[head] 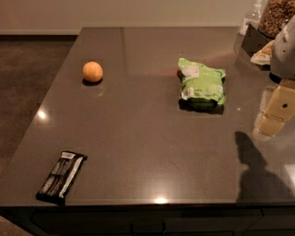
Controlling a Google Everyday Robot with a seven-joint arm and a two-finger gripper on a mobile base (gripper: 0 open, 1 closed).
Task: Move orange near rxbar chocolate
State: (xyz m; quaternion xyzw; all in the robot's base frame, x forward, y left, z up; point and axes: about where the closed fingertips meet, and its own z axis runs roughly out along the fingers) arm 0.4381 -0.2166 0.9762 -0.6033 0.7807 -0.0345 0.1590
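While the glossy dark grey countertop fills most of the view, a brown floor shows at the left and a pale wall runs along the top. Small ceiling lights glint on the polished surface. A crumpled green bag with white labels lies right of centre, well apart from both task items. A clear jar of brownish contents stands at the far right corner beside a dark box. The gripper, cream-coloured, hangs over the counter's right edge, near the bag; it is fully open. The orange, round and matte, sits alone at the far left. The rxbar chocolate, black with white stripes, lies flat at the near left corner, well apart from the fruit.
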